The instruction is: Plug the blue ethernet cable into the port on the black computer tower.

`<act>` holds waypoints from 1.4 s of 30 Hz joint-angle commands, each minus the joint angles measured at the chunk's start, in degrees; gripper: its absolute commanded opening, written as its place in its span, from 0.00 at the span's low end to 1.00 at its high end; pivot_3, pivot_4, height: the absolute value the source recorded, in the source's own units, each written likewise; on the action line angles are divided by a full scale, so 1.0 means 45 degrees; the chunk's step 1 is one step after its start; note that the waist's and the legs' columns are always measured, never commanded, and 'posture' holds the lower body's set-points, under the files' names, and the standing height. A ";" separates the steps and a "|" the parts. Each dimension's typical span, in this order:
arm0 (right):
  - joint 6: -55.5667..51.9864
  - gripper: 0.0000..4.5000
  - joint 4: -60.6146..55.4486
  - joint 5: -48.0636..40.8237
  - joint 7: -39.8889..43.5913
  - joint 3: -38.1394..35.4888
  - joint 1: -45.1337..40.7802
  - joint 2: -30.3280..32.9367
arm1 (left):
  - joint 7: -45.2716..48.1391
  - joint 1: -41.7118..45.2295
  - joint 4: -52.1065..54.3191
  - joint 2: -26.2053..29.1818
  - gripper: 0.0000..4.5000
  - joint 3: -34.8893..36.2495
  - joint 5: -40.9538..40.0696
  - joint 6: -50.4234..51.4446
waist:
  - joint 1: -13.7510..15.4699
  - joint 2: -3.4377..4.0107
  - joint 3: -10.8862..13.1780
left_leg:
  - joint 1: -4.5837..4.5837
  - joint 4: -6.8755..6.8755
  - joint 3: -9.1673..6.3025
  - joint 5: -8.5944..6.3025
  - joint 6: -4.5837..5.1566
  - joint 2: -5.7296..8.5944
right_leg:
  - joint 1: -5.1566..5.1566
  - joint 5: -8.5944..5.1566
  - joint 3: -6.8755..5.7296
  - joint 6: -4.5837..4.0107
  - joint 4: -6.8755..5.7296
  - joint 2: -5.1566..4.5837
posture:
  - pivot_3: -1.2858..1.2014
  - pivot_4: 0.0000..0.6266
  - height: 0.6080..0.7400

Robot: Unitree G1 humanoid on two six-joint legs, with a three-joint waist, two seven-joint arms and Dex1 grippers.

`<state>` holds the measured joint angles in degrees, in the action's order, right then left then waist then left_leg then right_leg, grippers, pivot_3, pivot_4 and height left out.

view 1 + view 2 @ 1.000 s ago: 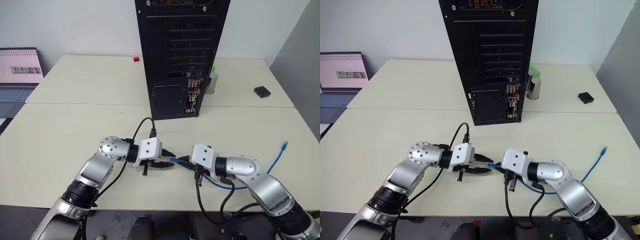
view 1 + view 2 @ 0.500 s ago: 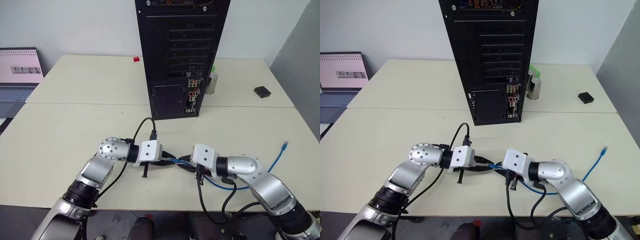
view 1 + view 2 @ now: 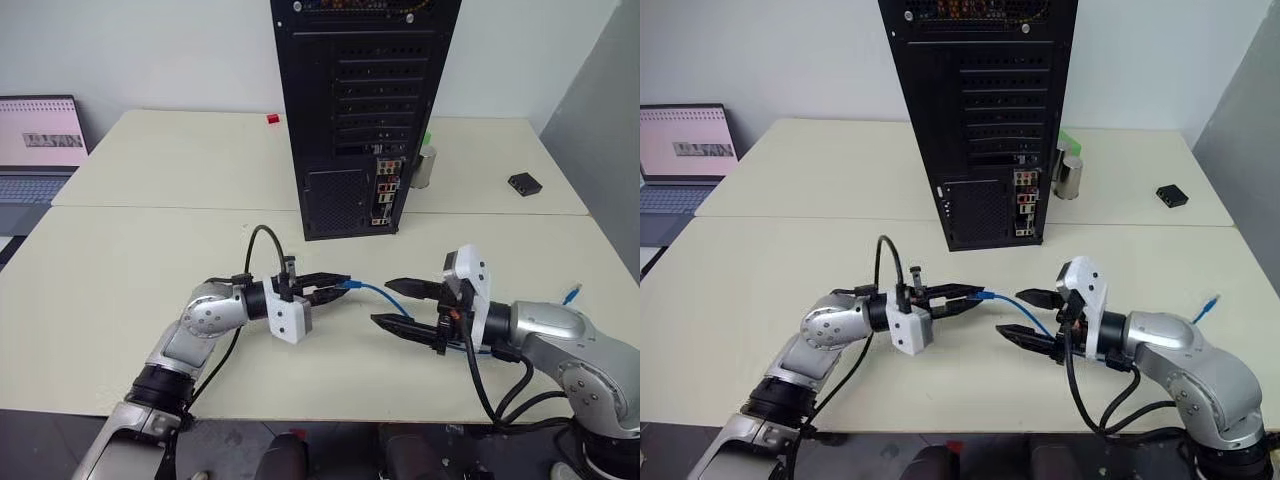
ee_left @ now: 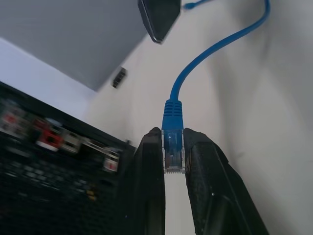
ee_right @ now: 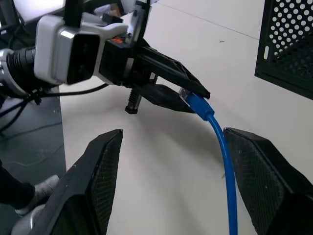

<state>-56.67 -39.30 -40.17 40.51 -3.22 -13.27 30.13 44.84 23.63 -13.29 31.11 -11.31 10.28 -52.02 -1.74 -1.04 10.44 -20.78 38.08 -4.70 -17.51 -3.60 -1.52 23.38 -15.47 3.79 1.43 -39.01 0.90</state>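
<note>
The left gripper (image 3: 335,287) is clenched on the clear plug of the thin, limp blue ethernet cable (image 3: 385,294). The right gripper (image 3: 400,305) gapes, released. The plug looks small and fragile, best held by its sides.

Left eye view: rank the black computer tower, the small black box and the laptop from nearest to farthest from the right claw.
From the right claw:
1. black computer tower, straight behind it, mid-table.
2. small black box, farther back on the right side of the table.
3. laptop, far across at the left edge, beyond the table.
</note>
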 commanded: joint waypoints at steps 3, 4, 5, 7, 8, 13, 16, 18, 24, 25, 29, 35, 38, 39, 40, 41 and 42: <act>-0.0269 0.77 0.0333 -0.0568 -0.0927 0.0178 -0.0983 -0.0401 | -0.1638 0.0432 -0.0784 0.0065 0.06 0.0054 0.1258 -0.2705 | 0.0006 0.0001 0.0000 | -0.0001 0.0001 -0.0003 0.0000 0.0000 0.0001 | 0.0000 0.0001 -0.0005 0.0002 -0.0001 0.0000 | 0.52 0.24 1.00; -0.0219 0.77 0.0383 -0.0528 -0.0976 0.0262 -0.1066 -0.0385 | -0.1781 0.0460 -0.0894 0.0095 0.06 0.0014 0.1389 -0.2868 | 0.0006 0.0001 0.0000 | -0.0001 0.0001 -0.0004 0.0000 0.0000 0.0001 | 0.0000 0.0001 -0.0005 0.0002 -0.0001 0.0000 | 0.52 0.24 1.00; -0.0167 0.77 0.0478 -0.0478 -0.0985 0.0387 -0.1182 -0.0366 | -0.1930 0.0470 -0.0970 0.0119 0.06 -0.0012 0.1515 -0.3009 | 0.0005 0.0001 0.0000 | -0.0002 0.0001 -0.0004 0.0000 0.0000 0.0001 | 0.0000 0.0001 -0.0007 0.0002 -0.0001 0.0000 | 0.52 0.24 1.00; -0.0061 0.77 0.0694 -0.0405 -0.1000 0.0618 -0.1367 -0.0345 | -0.2256 0.0489 -0.1068 0.0135 0.06 0.0009 0.1754 -0.3176 | 0.0002 0.0001 0.0000 | -0.0003 0.0000 -0.0004 0.0000 0.0000 0.0002 | 0.0000 0.0001 -0.0008 0.0002 -0.0001 -0.0001 | 0.52 0.24 1.00; -0.0039 0.77 0.0801 -0.0419 -0.0955 0.0749 -0.1439 -0.0334 | -0.2429 0.0533 -0.1084 0.0119 0.06 0.0032 0.1892 -0.3237 | 0.0002 0.0001 0.0000 | -0.0003 0.0000 -0.0004 0.0000 0.0000 0.0002 | 0.0000 0.0001 -0.0009 0.0002 -0.0001 -0.0002 | 0.52 0.24 1.00; -0.0039 0.77 0.1280 -0.0571 -0.0782 0.1216 -0.1714 -0.0409 | -0.3045 0.0594 -0.0996 0.0148 0.06 0.0009 0.2169 -0.3342 | -0.0002 0.0002 -0.0001 | -0.0003 0.0000 -0.0008 0.0000 0.0000 0.0001 | 0.0000 0.0002 -0.0016 0.0002 -0.0002 -0.0001 | 0.52 0.24 1.00; 0.0096 0.77 0.1530 -0.0470 -0.0784 0.1425 -0.1789 -0.0464 | -0.3331 0.0604 -0.0952 0.0217 0.06 -0.0008 0.2436 -0.3329 | -0.0002 0.0002 -0.0001 | -0.0003 0.0000 -0.0008 0.0000 0.0000 0.0000 | 0.0000 0.0002 -0.0018 0.0002 -0.0003 -0.0001 | 0.52 0.24 1.00; 0.0175 0.77 0.1625 -0.0455 -0.0844 0.1462 -0.1821 -0.0530 | -0.3463 0.0607 -0.0935 0.0254 0.06 -0.0037 0.2524 -0.3304 | -0.0002 0.0002 -0.0001 | -0.0003 -0.0001 -0.0011 0.0000 0.0000 -0.0001 | 0.0000 0.0002 -0.0020 0.0002 -0.0004 -0.0001 | 0.52 0.24 1.00; 0.0189 0.60 0.1814 -0.0511 -0.0924 0.1473 -0.1954 -0.0736 | -0.3839 0.0601 -0.0925 0.0350 0.06 -0.0073 0.2724 -0.3203 | -0.0005 0.0002 -0.0001 | -0.0003 -0.0001 -0.0012 0.0000 0.0000 -0.0001 | 0.0000 0.0002 -0.0023 0.0002 -0.0004 -0.0001 | 0.52 0.24 1.00; 0.0196 0.55 0.1829 -0.0489 -0.0922 0.1494 -0.1961 -0.0746 | -0.3890 0.0601 -0.0920 0.0360 0.06 -0.0081 0.2753 -0.3192 | -0.0005 0.0002 -0.0001 | -0.0003 -0.0001 -0.0013 0.0000 0.0000 -0.0001 | 0.0000 0.0002 -0.0024 0.0002 -0.0004 -0.0001 | 0.52 0.24 1.00; 0.0245 0.33 0.1892 -0.0395 -0.0945 0.1615 -0.1985 -0.0788 | -0.4073 0.0606 -0.0911 0.0410 0.06 -0.0129 0.2858 -0.3187 | -0.0004 0.0003 -0.0001 | -0.0004 -0.0002 -0.0012 0.0000 0.0000 0.0000 | 0.0000 0.0002 -0.0023 0.0002 -0.0003 -0.0002 | 0.52 0.24 1.00; 0.0256 0.01 0.1950 -0.0334 -0.0944 0.1768 -0.2017 -0.0756 | -0.4347 0.0623 -0.0892 0.0446 0.06 -0.0161 0.3012 -0.3178 | -0.0004 0.0003 -0.0001 | -0.0004 -0.0002 -0.0013 0.0000 0.0000 -0.0001 | 0.0000 0.0002 -0.0024 0.0002 -0.0004 -0.0001 | 0.52 0.24 1.00; 0.0224 0.00 0.1971 -0.0348 -0.0937 0.1794 -0.2033 -0.0738 | -0.4510 0.0652 -0.0877 0.0410 0.06 -0.0100 0.3144 -0.3176 | -0.0003 0.0003 -0.0001 | -0.0004 -0.0002 -0.0013 0.0000 0.0000 -0.0001 | 0.0000 0.0002 -0.0024 0.0002 -0.0004 -0.0001 | 0.52 0.24 1.00; 0.0209 0.00 0.1976 -0.0357 -0.0933 0.1797 -0.2037 -0.0733 | -0.4568 0.0667 -0.0876 0.0400 0.06 -0.0076 0.3223 -0.3167 | -0.0003 0.0003 -0.0001 | -0.0004 -0.0002 -0.0013 0.0000 0.0000 0.0000 | 0.0000 0.0002 -0.0024 0.0002 -0.0004 -0.0002 | 0.52 0.24 1.00; 0.0188 0.00 0.1986 -0.0373 -0.0930 0.1795 -0.2041 -0.0729 | -0.4651 0.0683 -0.0888 0.0389 0.06 -0.0052 0.3277 -0.3184 | -0.0003 0.0003 -0.0001 | -0.0004 -0.0002 -0.0013 0.0000 0.0000 0.0000 | 0.0000 0.0002 -0.0024 0.0002 -0.0004 -0.0002 | 0.52 0.24 1.00; 0.0127 0.00 0.2010 -0.0426 -0.0940 0.1767 -0.2066 -0.0735 | -0.4774 0.0709 -0.0913 0.0371 0.06 -0.0027 0.3409 -0.3215 | -0.0004 0.0003 -0.0001 | -0.0004 -0.0002 -0.0013 0.0000 0.0000 0.0000 | 0.0000 0.0002 -0.0024 0.0002 -0.0004 -0.0002 | 0.52 0.24 1.00; 0.0117 0.00 0.2031 -0.0421 -0.0904 0.1767 -0.2105 -0.0683 | -0.4779 0.0751 -0.0976 0.0369 0.06 -0.0102 0.3459 -0.3191 | -0.0003 0.0003 -0.0001 | -0.0004 -0.0002 -0.0013 0.0000 0.0000 0.0000 | 0.0000 0.0002 -0.0024 0.0002 -0.0004 -0.0002 | 0.52 0.24 1.00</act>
<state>-56.53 -29.05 -41.38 36.04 4.47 -21.50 26.75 25.03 25.55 -18.64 32.77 -12.05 25.62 -66.38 -1.76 -1.02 10.43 -20.80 38.07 -4.75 -17.51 -3.60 -1.52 23.39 -15.46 3.68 1.44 -39.03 0.89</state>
